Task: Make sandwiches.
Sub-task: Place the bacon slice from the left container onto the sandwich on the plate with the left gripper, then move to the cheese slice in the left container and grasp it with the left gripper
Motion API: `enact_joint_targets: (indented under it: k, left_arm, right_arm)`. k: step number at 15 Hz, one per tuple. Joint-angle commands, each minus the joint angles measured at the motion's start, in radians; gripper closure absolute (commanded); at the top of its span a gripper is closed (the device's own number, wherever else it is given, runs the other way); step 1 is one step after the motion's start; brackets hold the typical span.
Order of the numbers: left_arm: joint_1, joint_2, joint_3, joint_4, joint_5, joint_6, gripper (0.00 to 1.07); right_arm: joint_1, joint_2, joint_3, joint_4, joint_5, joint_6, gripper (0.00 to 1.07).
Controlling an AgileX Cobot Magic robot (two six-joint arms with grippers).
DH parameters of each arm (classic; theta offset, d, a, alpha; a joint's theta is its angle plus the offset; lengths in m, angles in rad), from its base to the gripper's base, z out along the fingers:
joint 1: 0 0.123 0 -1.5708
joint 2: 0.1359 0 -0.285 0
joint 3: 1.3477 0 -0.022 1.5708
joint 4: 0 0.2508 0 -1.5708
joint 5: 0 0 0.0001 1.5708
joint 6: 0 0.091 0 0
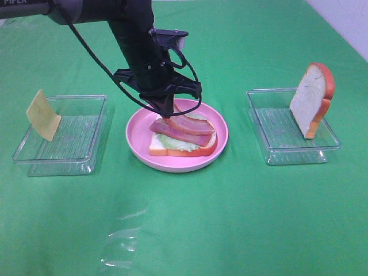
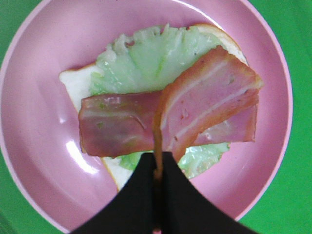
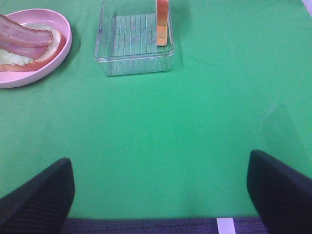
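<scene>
On the pink plate lies a white bread slice with green lettuce and two reddish-brown bacon strips on top. My left gripper hangs over the plate, shut on the end of the upper bacon strip, which lies across the lower strip and the lettuce. A yellow cheese square leans in the left tray. A second bread slice stands upright in the right tray. My right gripper is open and empty over bare cloth, and does not show in the exterior high view.
A clear plastic tray sits left of the plate and another sits right of it, on a green cloth. A shiny patch of light lies near the front edge.
</scene>
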Motion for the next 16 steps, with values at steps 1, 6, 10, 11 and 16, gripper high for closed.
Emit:
enact_joint_targets:
  k: [1,6,10,11,16]
  left_arm:
    - [-0.002,-0.003,-0.006,0.005,0.014,-0.009,1.01]
    - [-0.002,-0.004,-0.022,0.062,0.056,-0.101,0.13]
    - [0.004,-0.011,-0.198,0.133,0.316,-0.111,0.05]
    - [0.012,-0.033,-0.211,0.146,0.315,-0.111,0.05]
    - [0.177,-0.165,-0.145,0.170,0.315,-0.092,0.05]
  right_arm:
    - [-0.002,-0.028,0.002,0.000,-0.011,-0.011,0.15]
    - [-0.002,-0.028,0.002,0.000,-0.011,-0.011,0.15]
    - [-0.002,-0.028,0.002,0.000,-0.011,-0.011,0.15]
    - [-0.002,-0.028,0.002,0.000,-0.011,-0.011,0.15]
    - [-0.002,-0.027,0.002,0.000,-0.011,-0.011,0.15]
